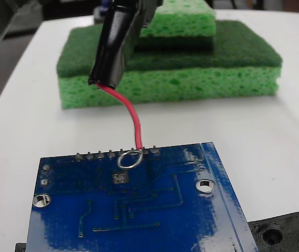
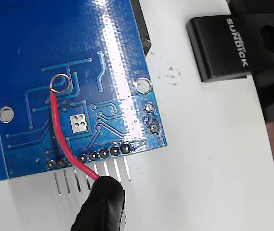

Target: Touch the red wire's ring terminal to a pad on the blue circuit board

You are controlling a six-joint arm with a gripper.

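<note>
White bench [image 1: 28, 105], glossy blue circuit board [image 1: 154, 220].
Tiny silvery ring terminal [image 2: 59, 83] of thin red wire [image 2: 59, 132] hovers just above it; tool's opening unclear.

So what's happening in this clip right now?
A robot arm is holding a short red wire in its black-wrapped fingertip and lowering its ring terminal onto the blue circuit board. In the wrist view the ring lies over the board's traces, inward from the row of solder joints; it isn't touching yet. Green sponges sit behind the board on the white table. The pincer's black-wrapped finger is visible.
</note>
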